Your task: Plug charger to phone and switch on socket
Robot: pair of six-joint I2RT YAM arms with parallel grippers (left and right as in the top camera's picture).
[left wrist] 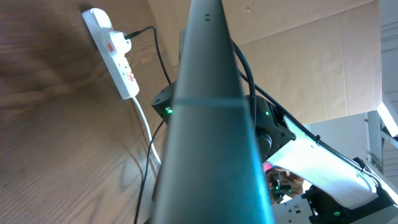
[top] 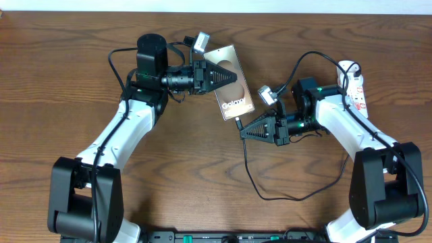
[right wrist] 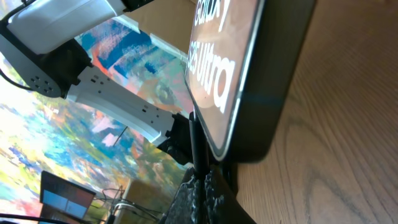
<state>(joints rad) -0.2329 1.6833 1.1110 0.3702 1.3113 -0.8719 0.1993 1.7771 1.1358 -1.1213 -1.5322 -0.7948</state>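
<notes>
The bronze-grey phone (top: 233, 84) with white "Galaxy" lettering is tilted at the table's centre back. My left gripper (top: 219, 75) is shut on its upper half; in the left wrist view the phone (left wrist: 211, 124) fills the middle as a dark slab. My right gripper (top: 244, 131) is shut on the thin black charger cable (top: 251, 177) right below the phone's lower edge. In the right wrist view the cable (right wrist: 195, 140) runs from my shut fingers (right wrist: 202, 183) up to the phone's end (right wrist: 249, 93). The white socket strip (top: 356, 84) lies at the far right, also in the left wrist view (left wrist: 115, 53).
The black cable loops over the wood in front of the right arm. A black plug (left wrist: 127, 39) sits in the strip, and its white cord (left wrist: 146, 124) trails off along the table. The table's back edge is close behind the phone.
</notes>
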